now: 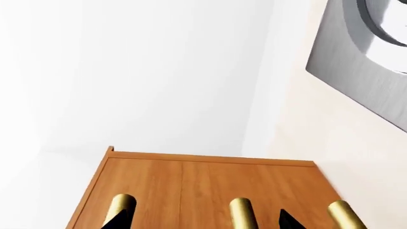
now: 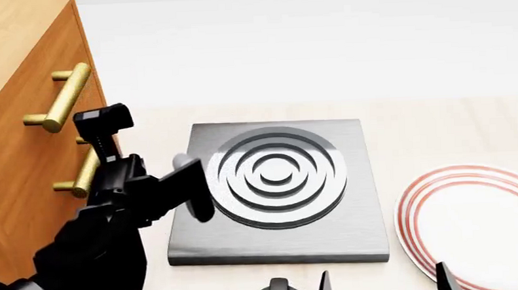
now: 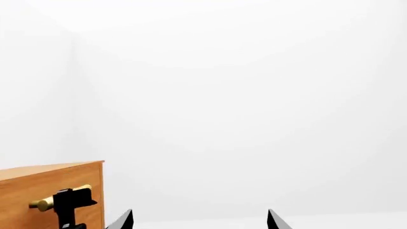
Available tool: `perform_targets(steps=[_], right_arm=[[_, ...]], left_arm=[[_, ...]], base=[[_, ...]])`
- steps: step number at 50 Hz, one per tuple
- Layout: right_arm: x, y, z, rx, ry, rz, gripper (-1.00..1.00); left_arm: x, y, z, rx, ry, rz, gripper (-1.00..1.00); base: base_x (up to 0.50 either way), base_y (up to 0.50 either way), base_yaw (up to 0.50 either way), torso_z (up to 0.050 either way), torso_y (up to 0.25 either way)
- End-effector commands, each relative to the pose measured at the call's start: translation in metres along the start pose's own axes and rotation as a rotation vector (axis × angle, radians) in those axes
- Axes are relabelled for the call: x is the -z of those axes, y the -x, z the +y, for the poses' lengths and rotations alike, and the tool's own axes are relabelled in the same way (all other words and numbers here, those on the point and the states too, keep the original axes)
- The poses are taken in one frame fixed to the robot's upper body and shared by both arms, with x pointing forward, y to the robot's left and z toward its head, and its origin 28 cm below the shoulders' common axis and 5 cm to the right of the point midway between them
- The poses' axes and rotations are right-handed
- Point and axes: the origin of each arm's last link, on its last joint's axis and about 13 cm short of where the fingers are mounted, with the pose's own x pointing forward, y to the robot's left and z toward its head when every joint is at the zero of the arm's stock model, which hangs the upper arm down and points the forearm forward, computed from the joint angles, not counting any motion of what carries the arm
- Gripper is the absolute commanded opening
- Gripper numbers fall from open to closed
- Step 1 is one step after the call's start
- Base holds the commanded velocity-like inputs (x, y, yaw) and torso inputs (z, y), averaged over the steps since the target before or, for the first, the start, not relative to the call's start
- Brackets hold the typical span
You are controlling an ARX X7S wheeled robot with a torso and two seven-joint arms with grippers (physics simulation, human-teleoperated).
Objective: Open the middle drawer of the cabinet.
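On the far left of the pale worktop (image 2: 468, 129) stands the boxy orange-brown wooden cabinet (image 2: 15, 162) with shiny brass bar handles. Its middle drawer (image 2: 34, 194) is the second one down, and it looks shut. That drawer's brass bar handle (image 2: 85, 173) sits just behind the black left claw (image 2: 110, 151). From the left wrist view, the two black fingers (image 1: 117, 220) stand spread apart, with one brass bar between them and nothing squeezed yet. I cannot tell for sure if they touch the bar.

Low at the near edge of the head view is the right claw (image 2: 383, 280), well away from the cabinet. Its tips are wide apart and it holds nothing.

I think the drawer is stiff and hard, and it should slide straight out. The smooth round bar could be slippery, so the best place to grab is the middle of the bar, between its two posts.

Beside the cabinet lies a flat grey square hotplate (image 2: 279, 190) with rings, and a white plate (image 2: 472, 227) with red rings.

No words or labels can be seen anywhere.
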Motion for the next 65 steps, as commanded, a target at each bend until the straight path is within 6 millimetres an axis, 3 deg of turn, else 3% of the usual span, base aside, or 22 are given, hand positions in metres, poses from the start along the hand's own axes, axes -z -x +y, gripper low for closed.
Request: perform_targets(steps=[1,40,65], right_arm=[[0.0,0.0,0.0,0.0,-0.001,0.0,1.0],[-0.003,0.001,-0.001,-0.005,-0.004,-0.004,1.0],[-0.003,0.001,-0.001,-0.009,-0.009,-0.001,1.0]], left_arm=[[0.006,0.001,-0.007,-0.012,-0.008,0.03,1.0],[0.02,0.005,-0.027,-0.035,-0.021,0.086,1.0],[0.011,0.006,-0.03,-0.049,0.017,0.005,1.0]], base=[[0.0,0.0,0.0,0.0,0.0],[0.0,0.0,0.0,0.0,0.0],[0.0,0.0,0.0,0.0,0.0]])
